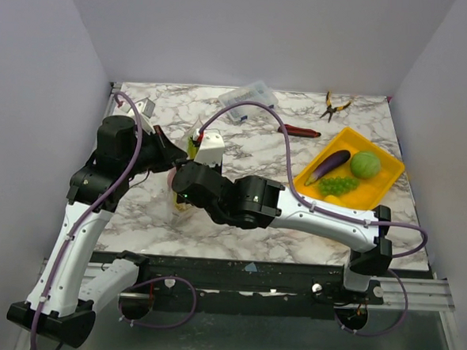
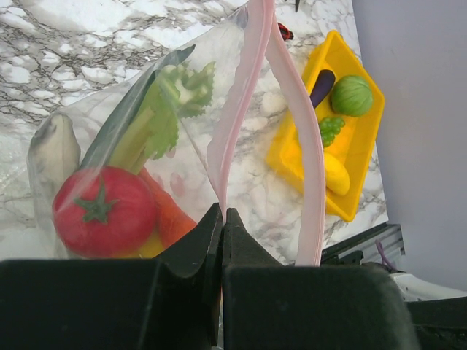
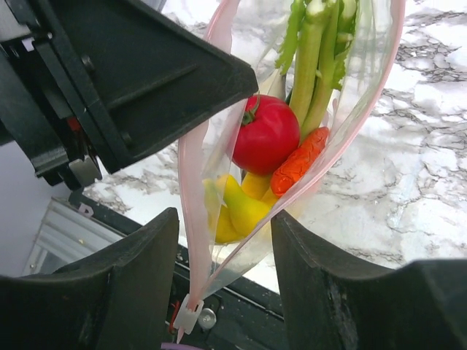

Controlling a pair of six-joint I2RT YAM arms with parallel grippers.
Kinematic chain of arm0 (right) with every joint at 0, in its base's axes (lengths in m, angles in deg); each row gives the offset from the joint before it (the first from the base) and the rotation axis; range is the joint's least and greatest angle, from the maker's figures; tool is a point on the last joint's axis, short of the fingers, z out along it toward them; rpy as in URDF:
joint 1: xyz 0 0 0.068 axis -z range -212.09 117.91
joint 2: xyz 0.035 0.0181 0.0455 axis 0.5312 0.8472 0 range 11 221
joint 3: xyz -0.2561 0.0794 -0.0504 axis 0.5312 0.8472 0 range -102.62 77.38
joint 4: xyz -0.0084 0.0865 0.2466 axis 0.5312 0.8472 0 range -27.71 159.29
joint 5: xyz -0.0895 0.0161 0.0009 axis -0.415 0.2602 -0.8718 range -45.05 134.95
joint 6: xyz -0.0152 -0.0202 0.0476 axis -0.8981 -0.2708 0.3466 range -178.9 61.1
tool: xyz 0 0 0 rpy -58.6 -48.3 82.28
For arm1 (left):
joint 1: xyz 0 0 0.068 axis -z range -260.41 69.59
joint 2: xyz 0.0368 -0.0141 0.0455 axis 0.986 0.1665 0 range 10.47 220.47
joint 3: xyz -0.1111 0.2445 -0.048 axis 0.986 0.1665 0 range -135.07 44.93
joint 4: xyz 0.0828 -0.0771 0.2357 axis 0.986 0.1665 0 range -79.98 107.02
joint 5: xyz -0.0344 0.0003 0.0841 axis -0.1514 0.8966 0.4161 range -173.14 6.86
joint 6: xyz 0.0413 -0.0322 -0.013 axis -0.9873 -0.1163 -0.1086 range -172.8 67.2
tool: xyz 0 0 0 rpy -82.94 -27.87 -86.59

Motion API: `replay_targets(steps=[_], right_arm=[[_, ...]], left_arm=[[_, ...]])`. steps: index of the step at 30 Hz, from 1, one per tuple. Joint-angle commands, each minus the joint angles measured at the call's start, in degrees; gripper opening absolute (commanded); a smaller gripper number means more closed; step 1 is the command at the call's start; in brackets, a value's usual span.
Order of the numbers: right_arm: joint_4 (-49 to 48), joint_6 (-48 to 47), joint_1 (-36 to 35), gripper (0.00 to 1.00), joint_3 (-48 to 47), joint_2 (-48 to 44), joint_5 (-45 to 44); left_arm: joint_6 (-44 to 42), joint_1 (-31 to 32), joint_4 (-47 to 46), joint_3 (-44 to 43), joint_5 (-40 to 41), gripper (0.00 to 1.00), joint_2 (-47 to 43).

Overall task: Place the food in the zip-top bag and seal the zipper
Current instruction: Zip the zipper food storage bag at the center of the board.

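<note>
The clear zip-top bag (image 2: 182, 157) hangs between my two grippers with its mouth open. It holds a red tomato (image 2: 102, 208), a celery stalk (image 2: 157, 120), an orange piece (image 3: 299, 160) and yellow pieces (image 3: 241, 208). My left gripper (image 2: 221, 219) is shut on one pink zipper strip (image 2: 233, 124); the other strip (image 2: 310, 182) bows away from it. My right gripper (image 3: 222, 226) is open, with its fingers on either side of the bag's mouth end near the white slider (image 3: 186, 315). In the top view both grippers, left (image 1: 165, 149) and right (image 1: 179, 189), meet at left centre and hide most of the bag.
A yellow tray (image 1: 375, 188) at the right holds a purple eggplant (image 1: 329, 166), a green ball (image 1: 365, 165), green grapes (image 1: 337, 184) and a yellow piece. A red-handled tool (image 1: 299, 131), pliers (image 1: 333, 106) and a rigid clear box (image 1: 250, 101) lie at the back.
</note>
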Motion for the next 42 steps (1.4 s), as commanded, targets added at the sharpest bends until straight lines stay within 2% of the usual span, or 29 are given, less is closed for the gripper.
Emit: replay_targets(steps=[1, 6, 11, 12, 13, 14, 15, 16, 19, 21, 23, 28, 31, 36, 42], right_arm=[[1.5, 0.8, 0.3, 0.55, -1.9, 1.4, -4.5], [-2.0, 2.6, 1.7, 0.48, 1.3, 0.0, -0.9], [-6.1, 5.3, 2.0, 0.17, 4.5, -2.0, 1.2], [-6.1, 6.4, 2.1, 0.06, 4.6, -2.3, 1.1], [-5.4, 8.1, 2.1, 0.01, 4.4, -2.3, 0.8], [-4.3, 10.3, 2.1, 0.00, 4.3, -2.5, 0.5], [-3.8, 11.8, 2.1, 0.00, 4.4, -2.8, 0.4], [-3.5, 13.7, 2.1, 0.00, 4.8, -3.4, 0.1], [-4.2, 19.9, 2.3, 0.00, 8.1, -6.3, -1.2], [-4.6, 24.5, 2.6, 0.00, 10.4, -8.3, -2.7], [-7.2, 27.6, 3.0, 0.00, 13.7, -11.1, -4.0], [-12.0, 32.6, 6.2, 0.00, 19.8, -16.1, -4.8], [-12.1, 34.2, 7.8, 0.00, 20.3, -17.5, -6.5], [-11.2, 33.9, 9.2, 0.00, 18.8, -17.8, -9.3], [-10.4, 32.6, 9.5, 0.00, 17.4, -18.2, -12.0]], left_arm=[[-3.0, -0.3, -0.6, -2.5, -3.7, 0.00, 0.0], [-4.4, -0.3, -1.4, -2.7, -6.5, 0.00, -0.2], [-5.2, -0.3, -2.2, -3.0, -9.7, 0.00, 0.3], [-5.4, -0.3, -2.2, -3.3, -10.2, 0.00, 0.6], [-5.8, -0.3, -1.9, -3.8, -10.7, 0.00, 1.1], [-6.1, -0.3, -1.3, -4.6, -10.7, 0.00, 1.7], [-6.7, -0.3, -0.4, -5.3, -10.3, 0.05, 2.2], [-7.2, -0.3, 0.3, -6.0, -10.0, 0.18, 2.7], [-8.4, -0.3, 1.5, -6.7, -7.4, 0.67, 2.2], [-8.6, -0.3, 1.3, -6.0, -5.4, 0.87, 0.5], [-8.9, -0.3, 1.0, -5.5, -3.5, 0.95, -1.5], [-11.0, 0.4, -2.4, -2.5, -3.6, 0.99, -5.5], [-11.6, 3.4, -9.2, 4.1, -1.1, 0.98, -9.3], [-18.9, 14.3, -23.2, 15.8, 5.5, 0.98, -16.3], [-25.4, 19.2, -48.8, 33.5, 0.7, 0.96, -27.5]])
